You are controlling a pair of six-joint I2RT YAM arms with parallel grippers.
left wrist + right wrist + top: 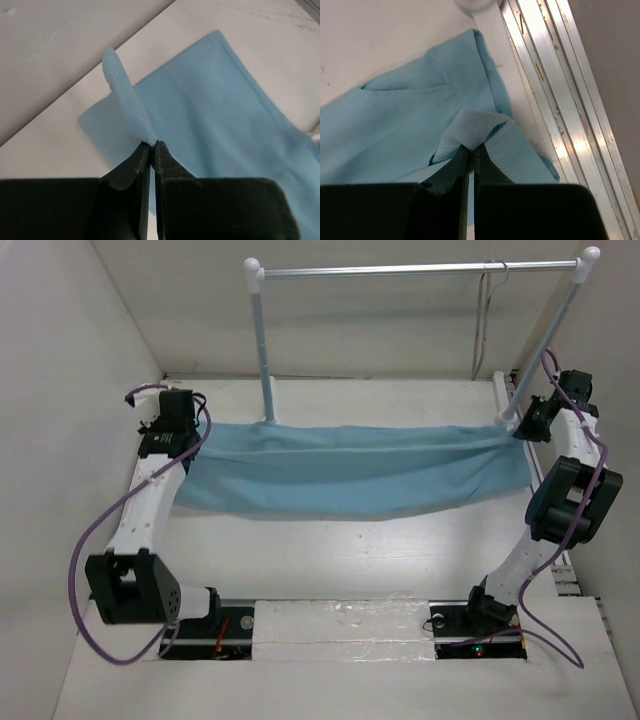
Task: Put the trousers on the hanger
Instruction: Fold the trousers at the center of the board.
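On bench, far half: trousers strung side to side betw. the two arms.
The trousers span nearly the full width, top edge taut, lower edge sagging toward near side; room to move is the bench strip betw. cloth and arm bases. rack stands along far edge, left post just behind cloth. hanger hangs on its bar nr far-right corner, apart from cloth. L gripper clenched on cloth end nr left edge; R gripper clenched on a cloth fold beside metal rail at right edge.
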